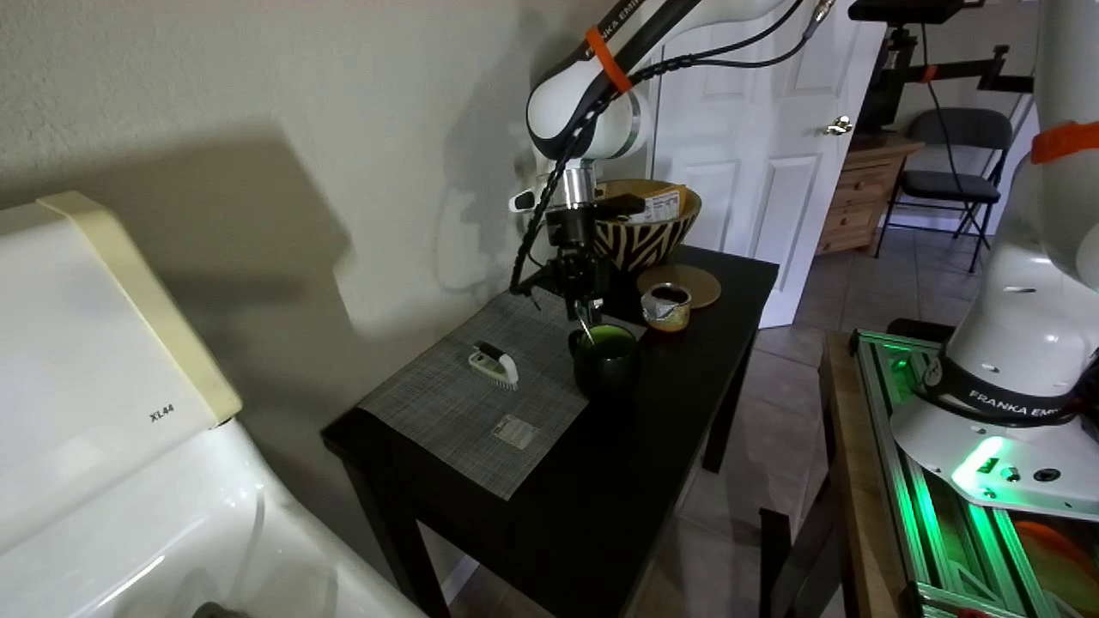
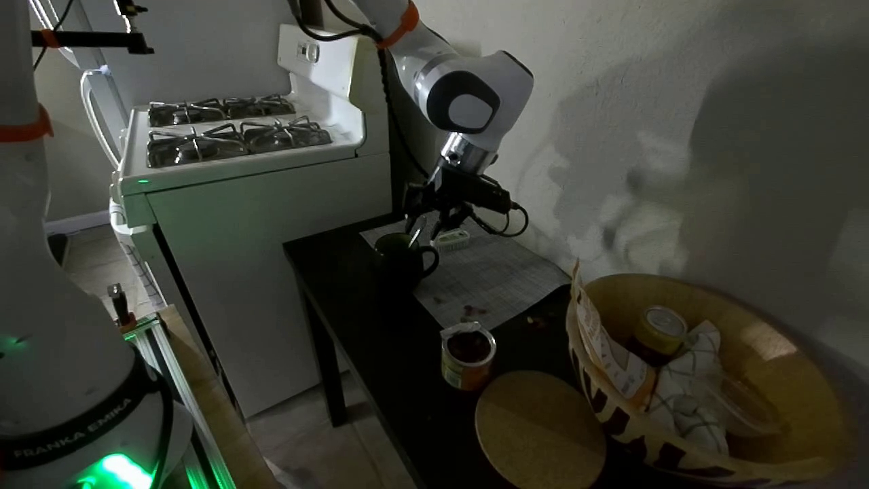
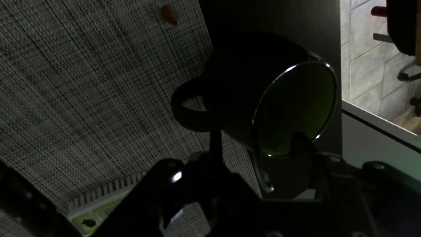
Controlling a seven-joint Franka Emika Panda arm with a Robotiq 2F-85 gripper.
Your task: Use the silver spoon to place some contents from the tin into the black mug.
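The black mug [image 1: 607, 371] [image 2: 397, 266] [image 3: 230, 95] stands upright near the table's front edge, its inside green. Inside it leans the silver spoon [image 1: 586, 330] [image 2: 416, 235] [image 3: 264, 179], handle against the rim and pointing up. My gripper [image 1: 584, 311] [image 2: 422, 231] [image 3: 258, 138] is right above the mug, its fingers on either side of the spoon handle with a gap to each. What the mug holds at its bottom is too dark to tell. The tin [image 1: 668, 311] [image 2: 466, 372], foil lid peeled back over dark contents, sits further along the table.
A brush [image 1: 495, 365] [image 3: 102, 209] lies on the grey placemat [image 1: 446, 412], close to the gripper. Reddish crumbs [image 2: 473, 311] dot the mat. Beyond the tin are a round tan board [image 2: 543, 435] and a large patterned bowl [image 1: 644, 249]. The wall rises behind the table.
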